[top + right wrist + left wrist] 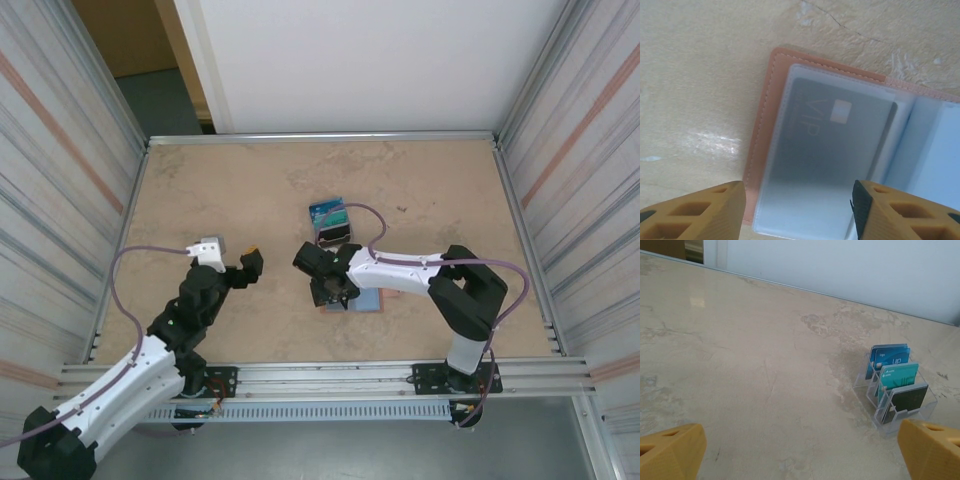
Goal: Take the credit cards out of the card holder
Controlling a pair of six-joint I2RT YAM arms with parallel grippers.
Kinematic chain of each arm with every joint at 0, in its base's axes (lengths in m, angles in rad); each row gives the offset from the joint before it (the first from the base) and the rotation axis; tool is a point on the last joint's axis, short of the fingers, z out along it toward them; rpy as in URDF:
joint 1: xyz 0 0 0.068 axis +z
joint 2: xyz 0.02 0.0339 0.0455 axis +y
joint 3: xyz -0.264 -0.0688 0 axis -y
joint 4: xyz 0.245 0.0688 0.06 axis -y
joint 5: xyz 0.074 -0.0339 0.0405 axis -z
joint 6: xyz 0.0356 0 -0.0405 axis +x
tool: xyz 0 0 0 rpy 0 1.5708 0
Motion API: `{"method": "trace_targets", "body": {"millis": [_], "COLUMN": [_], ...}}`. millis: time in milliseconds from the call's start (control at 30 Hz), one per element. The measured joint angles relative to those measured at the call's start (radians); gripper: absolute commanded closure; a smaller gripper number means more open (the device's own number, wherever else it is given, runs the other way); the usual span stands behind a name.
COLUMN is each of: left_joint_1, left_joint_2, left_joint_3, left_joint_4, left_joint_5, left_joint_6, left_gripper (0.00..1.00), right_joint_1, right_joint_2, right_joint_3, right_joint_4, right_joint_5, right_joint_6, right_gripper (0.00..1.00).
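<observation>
Pale marbled tabletop (250, 190) is lying beneath everything. Right gripper (800, 212) is hovering half-open over the card holder (762, 130), its fingers straddling a clear sleeve with a grey card (840, 145) inside and gripping nothing yet. Extraction seems in hand: next it needs to pinch that card's edge and slide it out. Left gripper (800, 450) is hanging wide open and empty, facing the clear stand (900, 405).

Bright even light; glare streak on table (710, 142); card holder (840, 150) hazy close-up.

Left pincer (243, 268) spread wide; right pincer (800, 210) pointing down, jaws partly apart.
</observation>
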Motion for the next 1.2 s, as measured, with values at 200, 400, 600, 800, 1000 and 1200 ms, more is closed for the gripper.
{"method": "trace_targets", "body": {"millis": [200,400,600,800,1000,1200], "left_joint_1": [0.000,0.000,0.000,0.000,0.000,-0.004], "left_joint_2": [0.047,0.073,0.073,0.072,0.060,0.060], "left_joint_3": [0.000,0.000,0.004,0.006,0.026,0.053], "left_joint_4": [0.000,0.000,0.000,-0.001,-0.008,-0.007], "left_joint_5": [0.006,0.021,0.024,0.030,0.045,0.067], "left_joint_6": [0.000,0.000,0.000,0.000,0.008,0.035], "left_gripper": [0.01,0.01,0.01,0.01,0.01,0.01], "right_joint_1": [-0.001,-0.005,-0.028,-0.058,-0.083,-0.090], "right_joint_2": [0.012,0.015,0.000,-0.034,-0.062,-0.069], "right_joint_3": [-0.010,-0.038,-0.063,-0.103,-0.140,-0.150], "right_joint_4": [0.007,0.022,0.061,0.114,0.143,0.149], "right_joint_5": [0.000,-0.003,-0.044,-0.092,-0.121,-0.135], "right_joint_6": [0.000,0.001,0.003,0.005,0.003,-0.006], "right_gripper": [0.44,0.46,0.52,0.59,0.69,0.78]}}
